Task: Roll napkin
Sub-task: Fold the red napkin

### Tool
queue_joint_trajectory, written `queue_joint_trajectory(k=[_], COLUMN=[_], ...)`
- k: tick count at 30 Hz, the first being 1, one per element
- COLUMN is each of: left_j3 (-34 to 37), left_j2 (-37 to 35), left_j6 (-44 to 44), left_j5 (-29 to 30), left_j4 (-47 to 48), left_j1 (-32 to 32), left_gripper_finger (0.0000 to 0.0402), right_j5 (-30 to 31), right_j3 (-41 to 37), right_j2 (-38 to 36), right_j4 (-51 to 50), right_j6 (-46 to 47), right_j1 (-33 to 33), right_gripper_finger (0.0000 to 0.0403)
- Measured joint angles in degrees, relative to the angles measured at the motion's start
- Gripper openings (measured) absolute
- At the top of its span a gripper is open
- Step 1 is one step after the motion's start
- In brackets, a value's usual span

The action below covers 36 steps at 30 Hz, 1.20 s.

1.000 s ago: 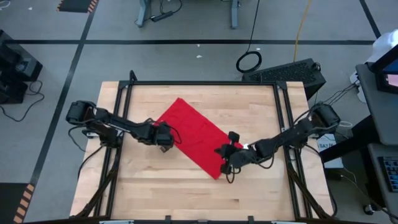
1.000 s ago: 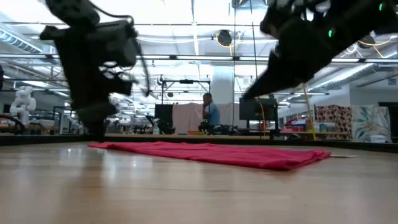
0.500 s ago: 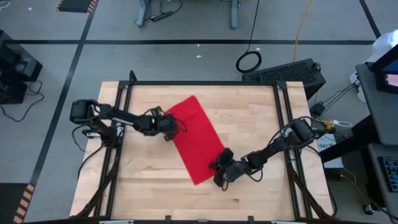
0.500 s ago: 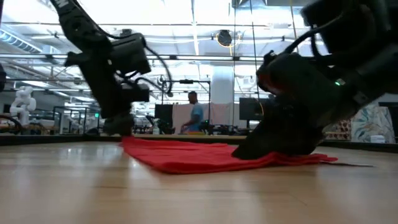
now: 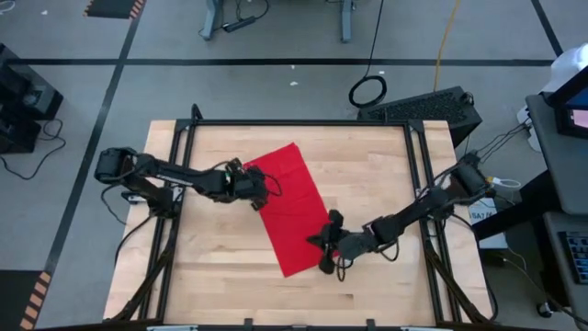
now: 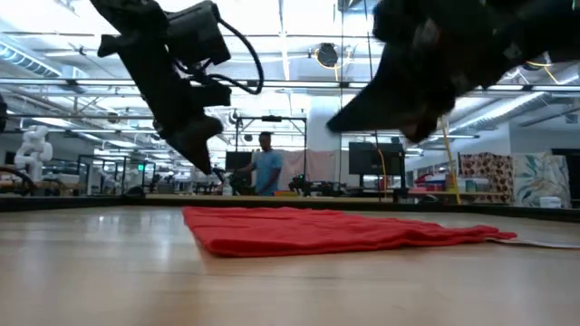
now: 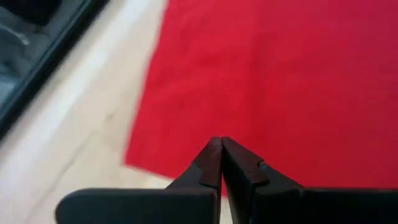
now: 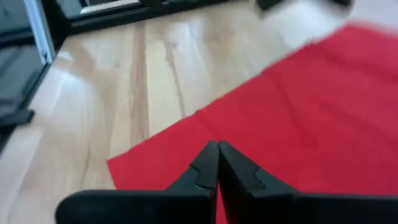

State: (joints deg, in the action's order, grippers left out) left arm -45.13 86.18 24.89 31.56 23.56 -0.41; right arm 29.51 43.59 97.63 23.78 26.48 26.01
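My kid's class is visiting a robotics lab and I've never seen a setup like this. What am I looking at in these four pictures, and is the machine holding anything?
These are two dark robot arms at a wooden table, each ending in a two-finger gripper. One picture looks straight down from overhead, one looks level across the tabletop into the room, where a person stands far behind, and two come from cameras on the arms' wrists. The one thing on the table is a red napkin, lying flat and not yet rolled. The left gripper is at the napkin's left edge; the right gripper is at its right edge, nearer the front. Both have their fingers shut, and both wrist views show nothing pinched between them.
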Motion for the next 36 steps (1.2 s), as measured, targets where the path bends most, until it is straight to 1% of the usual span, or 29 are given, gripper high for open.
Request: queue_joint_trajectory(k=[3,5,7,8,11,12,14,16,17,19,21,24,26,27,32,36], left_j3=[0.5,0.3,0.7,0.6,0.6,0.6,0.5,0.5,0.3,0.2,0.4,0.0,-0.4,-0.6,-1.9,-2.2], left_j2=[0.9,2.6,4.0,5.2,8.0,9.4,11.4,13.1,13.9,14.4,14.9,14.3,13.1,11.9,4.8,-1.6], left_j6=[3.1,6.1,7.8,7.9,7.6,6.8,5.2,2.1,0.6,-2.6,-6.6,-12.2,-14.9,-15.2,-14.7,-12.6], left_j5=[-1.1,-1.7,-1.8,-1.8,-1.9,-1.8,-1.4,-0.8,0.3,0.4,1.2,-0.4,-1.9,-2.1,-1.7,-1.7], left_j4=[0.7,0.2,1.4,-0.3,-0.8,-2.6,-2.9,-4.9,-6.0,-7.1,-9.8,-11.5,-11.7,-10.4,-8.3,-9.3], left_j1=[-2.9,-4.1,-4.8,-5.1,-4.9,-4.5,-3.0,-1.2,-0.3,1.7,3.7,6.1,6.9,6.9,4.9,1.6], left_gripper_finger=[0.0015,0.0015,0.0015,0.0015,0.0015,0.0015,0.0015,0.0015,0.0015,0.0015,0.0015,0.0015,0.0015,0.0015,0.0015,0.0015], right_j5=[0.5,0.9,0.4,0.1,-0.7,-1.6,-3.3,-4.6,-4.7,-4.4,-4.4,-4.0,-5.1,-6.2,-6.2,-5.7], right_j3=[0.1,-0.1,-0.3,-0.4,-0.5,-0.6,-0.7,-0.4,-0.4,0.2,0.6,2.2,3.4,3.9,6.9,8.0], right_j2=[-3.5,-3.9,-3.5,-3.0,0.6,1.9,5.4,8.7,10.5,14.1,16.4,19.3,19.1,18.5,11.1,4.4], right_j4=[-2.7,-3.9,-3.8,-3.7,-3.8,-3.8,-0.6,1.6,2.0,4.8,7.7,10.9,10.3,9.7,2.9,-8.4], right_j6=[-8.0,-12.0,-14.2,-14.3,-11.5,-10.5,-8.1,-5.0,-3.0,1.0,4.7,8.1,7.5,6.0,-3.1,-8.2], right_j1=[-1.4,-2.6,-3.7,-4.3,-5.7,-6.0,-6.7,-6.9,-6.9,-6.9,-6.9,-6.8,-6.8,-6.9,-6.8,-6.8], right_gripper_finger=[0.0002,0.0002,0.0002,0.0002,0.0002,0.0002,0.0002,0.0002,0.0002,0.0002,0.0002,0.0002,0.0002,0.0002,0.0002,0.0002])
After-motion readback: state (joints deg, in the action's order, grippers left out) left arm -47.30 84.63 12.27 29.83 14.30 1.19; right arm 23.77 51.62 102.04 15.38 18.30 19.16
